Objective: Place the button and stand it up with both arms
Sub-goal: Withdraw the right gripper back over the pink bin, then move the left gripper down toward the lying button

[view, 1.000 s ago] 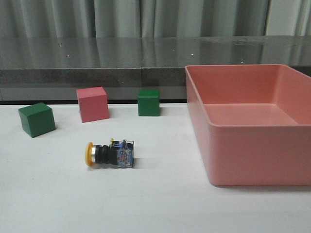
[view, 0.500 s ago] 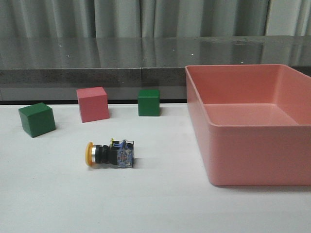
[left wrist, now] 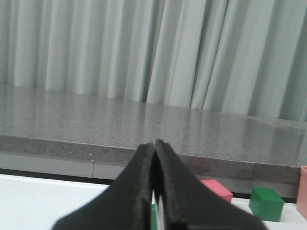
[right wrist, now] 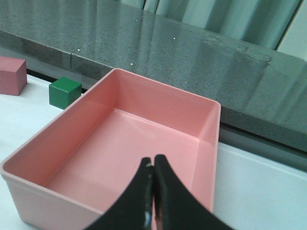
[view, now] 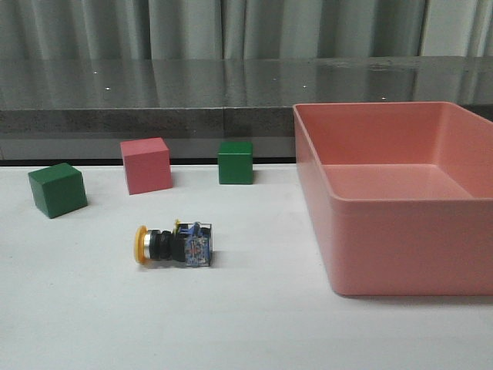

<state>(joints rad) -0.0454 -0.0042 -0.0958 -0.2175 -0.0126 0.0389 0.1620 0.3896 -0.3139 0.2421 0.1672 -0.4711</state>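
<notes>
Button (view: pixel 174 245) first: from the front it lies on its side on the white table (view: pixel 246 324), yellow cap pointing left, blue-black base to the right, nothing touching it. Behind it stand a green cube (view: pixel 57 189) at far left, a pink cube (view: pixel 145 165) and a second green cube (view: pixel 235 162). A large pink bin (view: pixel 400 231) sits well apart to the right. Neither arm shows in this view.

From the left wrist, the left gripper (left wrist: pixel 154 146) has its fingers pressed together on nothing, pointing at the grey ledge (left wrist: pixel 144 129) and curtains; the pink cube (left wrist: pixel 217 189) and a green cube (left wrist: pixel 266 203) peek out beyond.

From the right wrist, the right gripper (right wrist: pixel 152 165) is likewise clenched and empty, hanging above the pink bin (right wrist: pixel 62 129), a green cube (right wrist: pixel 64 92) beside it.
</notes>
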